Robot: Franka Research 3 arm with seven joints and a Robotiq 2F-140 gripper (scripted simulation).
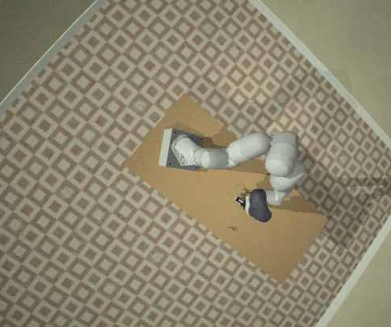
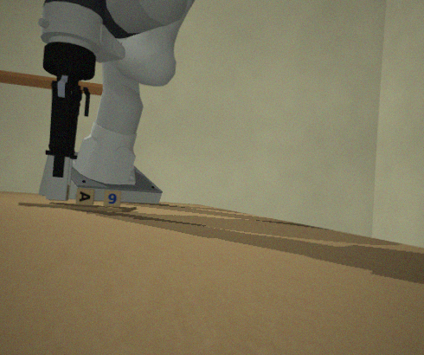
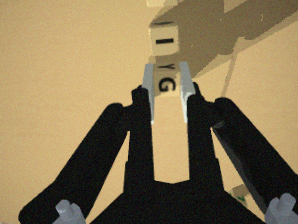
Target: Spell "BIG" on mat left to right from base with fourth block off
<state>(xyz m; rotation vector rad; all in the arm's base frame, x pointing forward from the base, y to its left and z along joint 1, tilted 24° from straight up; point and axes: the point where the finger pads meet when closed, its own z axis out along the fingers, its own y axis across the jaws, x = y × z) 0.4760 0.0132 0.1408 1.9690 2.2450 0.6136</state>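
Note:
My gripper (image 3: 166,75) (image 2: 58,173) (image 1: 241,200) is shut on the G block, one fingertip on each side. In the exterior view the gripper points straight down at the left end of the row. There the I block (image 2: 85,196) shows a side face marked A and the B block (image 2: 112,198) one marked 9. The mat (image 1: 234,191) is only a faint outline by the gripper.
A small fourth block (image 1: 231,229) lies alone on the brown table (image 1: 289,247), apart from the row, towards the table's front edge. The robot's base plate (image 1: 167,147) (image 2: 144,190) stands at the far end of the table. A wall rail with hooks (image 2: 15,79) runs behind.

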